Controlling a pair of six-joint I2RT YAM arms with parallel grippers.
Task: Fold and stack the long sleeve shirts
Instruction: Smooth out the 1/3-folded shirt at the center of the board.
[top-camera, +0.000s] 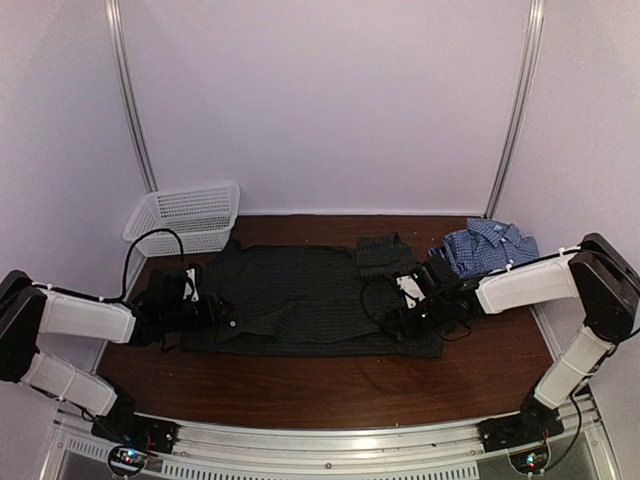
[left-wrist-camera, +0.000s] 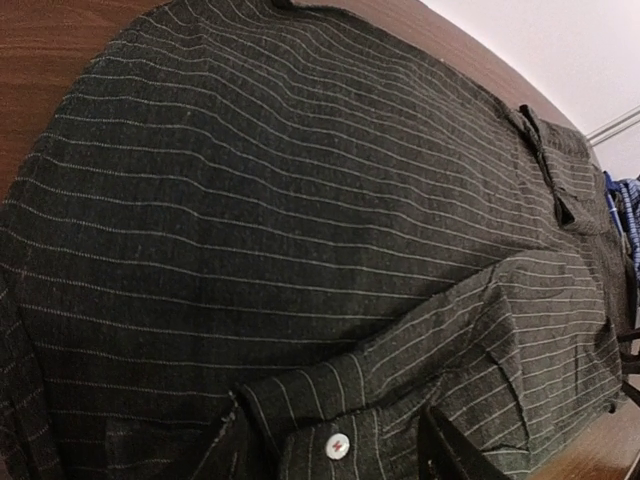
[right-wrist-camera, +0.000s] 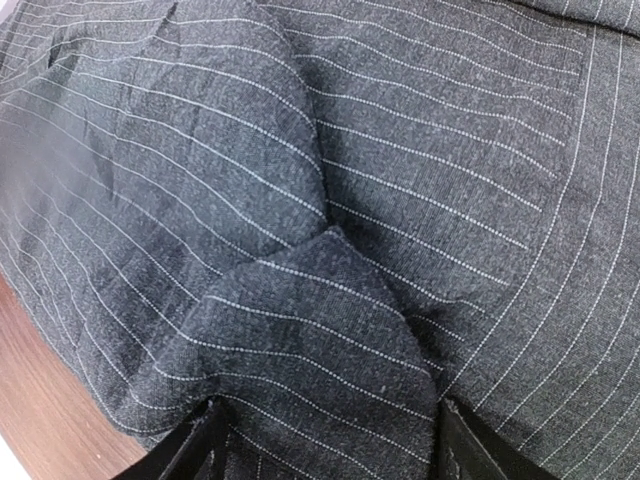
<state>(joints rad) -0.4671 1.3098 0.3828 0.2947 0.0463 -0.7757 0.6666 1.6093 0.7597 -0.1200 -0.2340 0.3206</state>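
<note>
The black pinstriped shirt lies spread across the middle of the table. My left gripper is low over its left edge. In the left wrist view my left gripper is open, with a sleeve cuff and its pale button lying between the fingers. My right gripper is low over the shirt's right edge. In the right wrist view my right gripper is open, with a raised fold of pinstriped cloth between the fingers. A blue-white checked shirt lies folded at the back right.
A white mesh basket stands at the back left against the wall. A dark bunch of pinstriped cloth lies at the shirt's back right, next to the checked shirt. Bare brown table shows in front of the shirt.
</note>
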